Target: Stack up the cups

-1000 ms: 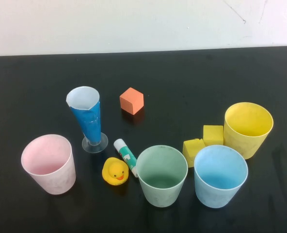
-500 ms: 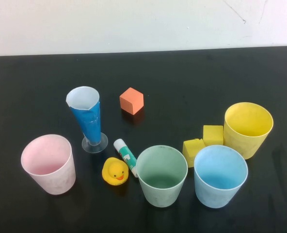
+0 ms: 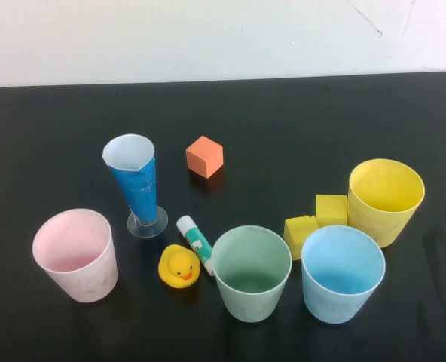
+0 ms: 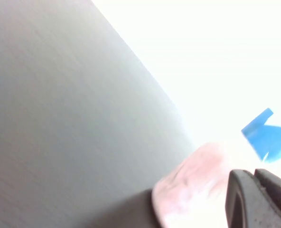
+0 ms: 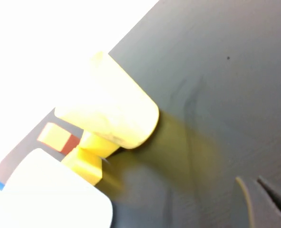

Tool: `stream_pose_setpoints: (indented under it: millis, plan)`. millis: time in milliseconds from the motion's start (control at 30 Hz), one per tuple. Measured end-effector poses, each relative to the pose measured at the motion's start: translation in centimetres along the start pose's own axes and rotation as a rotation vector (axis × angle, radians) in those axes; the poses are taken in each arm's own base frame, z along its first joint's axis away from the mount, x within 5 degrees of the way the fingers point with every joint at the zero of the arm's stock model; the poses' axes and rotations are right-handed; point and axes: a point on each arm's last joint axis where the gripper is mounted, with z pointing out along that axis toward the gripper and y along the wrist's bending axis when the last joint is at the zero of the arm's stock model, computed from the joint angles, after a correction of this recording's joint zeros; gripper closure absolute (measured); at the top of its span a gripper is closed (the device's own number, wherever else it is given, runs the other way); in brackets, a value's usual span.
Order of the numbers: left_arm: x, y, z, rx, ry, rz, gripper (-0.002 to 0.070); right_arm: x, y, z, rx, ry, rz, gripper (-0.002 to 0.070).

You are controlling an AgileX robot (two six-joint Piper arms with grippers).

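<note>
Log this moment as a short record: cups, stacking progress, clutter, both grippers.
cups: pink plastic cup, green plastic cup, light blue plastic cup, yellow plastic cup, all upright and separate
stacked: none
clutter: tall blue glass, yellow rubber duck, glue stick, orange cube, two yellow blocks
left gripper: shut, near pink cup, holding nothing
right gripper: shut, near yellow cup, holding nothing

A lab-like test setup: bare black table (image 3: 298,113) against a plain white wall (image 3: 208,38).
</note>
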Motion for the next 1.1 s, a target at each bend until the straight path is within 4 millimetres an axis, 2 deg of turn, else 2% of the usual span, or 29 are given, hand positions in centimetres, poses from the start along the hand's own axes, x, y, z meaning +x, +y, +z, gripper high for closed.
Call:
stream_pose_setpoints:
  millis: [233,400,500,667,833,1100]
  plan:
    - [-0.2,-0.1,0.0,0.011,-0.018,-0.071,0.0678,-0.2,0.0,0.0,-0.001,-0.017,-0.150,0.0679]
    - [0.1,-0.2,0.0,0.006,0.018,-0.048,0.0678,-0.2,0.0,0.0,-0.001,-0.019,-0.175,0.0679]
    - [-0.2,-2.2,-0.6,0.024,0.127,0.133,0.0678,-0.2,0.0,0.0,0.000,-0.021,-0.196,0.0679]
    - [-3.1,-7.6,-0.9,-0.025,0.298,0.484,0.0678,0.0,0.0,0.0,0.000,-0.002,-0.250,0.0679]
    - [-6.2,-11.8,1.5,-0.131,0.509,0.712,0.0678,0.1,0.0,0.0,0.000,0.012,-0.274,0.0679]
    - [-9.6,-16.3,8.9,-0.177,0.748,0.856,0.0677,0.4,0.0,0.0,-0.002,0.043,-0.296,0.0679]
